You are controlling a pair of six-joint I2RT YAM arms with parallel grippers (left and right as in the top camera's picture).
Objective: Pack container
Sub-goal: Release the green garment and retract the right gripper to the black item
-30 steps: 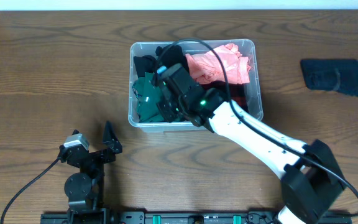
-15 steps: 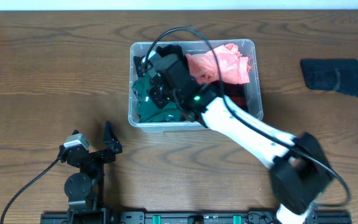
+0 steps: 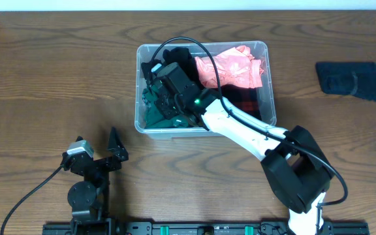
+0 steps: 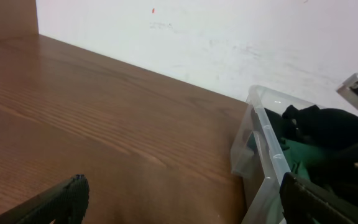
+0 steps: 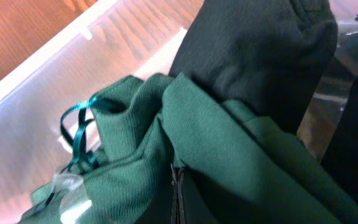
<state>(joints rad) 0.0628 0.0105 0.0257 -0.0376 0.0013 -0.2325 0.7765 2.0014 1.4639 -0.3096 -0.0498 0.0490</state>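
The clear plastic container (image 3: pixel 267 46) stands at the table's middle back, holding a pink garment (image 3: pixel 230 68), a green garment (image 3: pixel 150 116) and black garments (image 3: pixel 150 67). My right gripper (image 3: pixel 164 91) is down inside the container's left half. In the right wrist view its fingers (image 5: pixel 178 186) are shut together, tips pressed into the green garment (image 5: pixel 229 155), below a black garment (image 5: pixel 253 56) and beside the container wall (image 5: pixel 42 106). My left gripper (image 3: pixel 96 145) rests open and empty at the front left. It shows open (image 4: pixel 182 186) in the left wrist view, with the container (image 4: pixel 266 134) to its right.
A folded dark blue cloth (image 3: pixel 351 79) lies on the table to the right of the container. A white wall runs behind the table's back edge (image 4: pixel 166 37). The right arm's cable loops over the container.
My right gripper has moved down and to the left inside the container, over the green garment. The left arm has not moved.
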